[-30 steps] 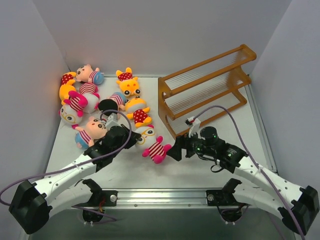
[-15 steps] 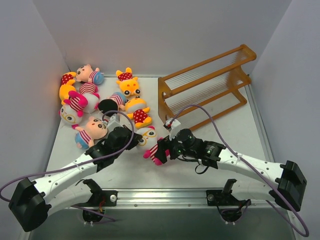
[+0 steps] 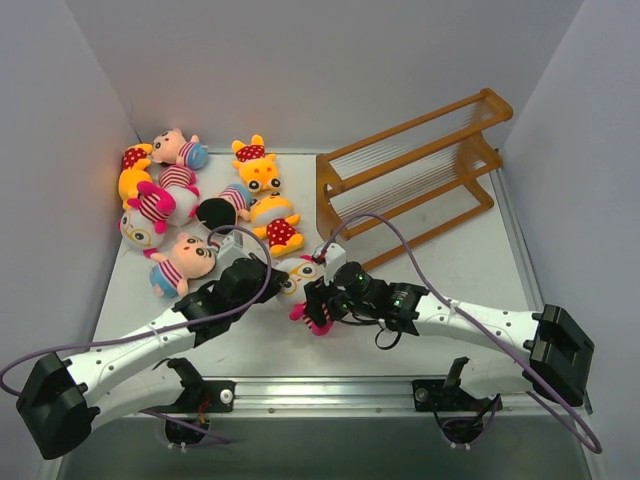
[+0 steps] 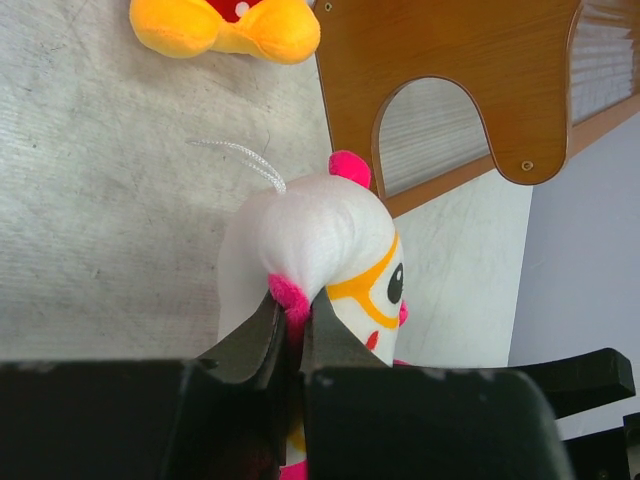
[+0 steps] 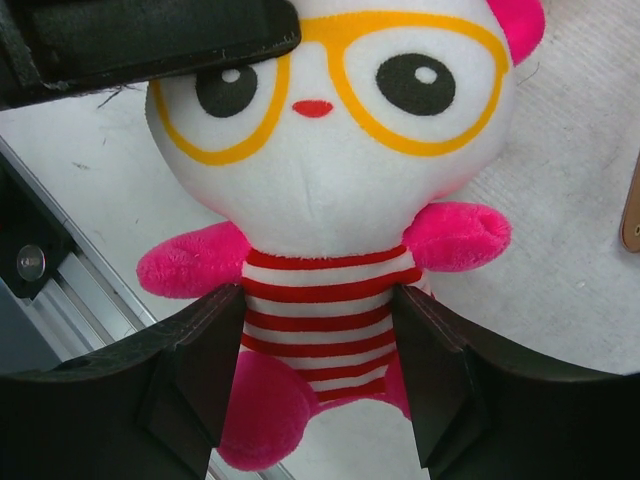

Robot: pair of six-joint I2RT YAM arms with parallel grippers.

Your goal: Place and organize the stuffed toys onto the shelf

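Note:
A white-faced stuffed toy (image 3: 303, 276) with orange glasses, a red-striped shirt and magenta limbs lies between both arms near the table's front. My left gripper (image 3: 276, 279) is shut on its magenta ear (image 4: 288, 296); the head (image 4: 320, 235) bulges above the fingers. My right gripper (image 5: 320, 335) straddles the striped torso (image 5: 325, 310), one finger at each side just touching the cloth without squeezing it. The other stuffed toys (image 3: 165, 200) lie at the back left. The wooden shelf (image 3: 410, 175) stands at the back right with no toy on it.
A yellow bear (image 3: 278, 230) lies just behind the held doll, and a peach-faced boy doll (image 3: 185, 262) lies left of my left arm. The shelf's end panel (image 4: 450, 60) rises close behind the doll's head. The table's metal front rail (image 5: 60, 290) runs nearby.
My right arm has swung left from beside the shelf to the doll, and its jaws have narrowed around the torso. The left gripper has kept its hold on the ear.

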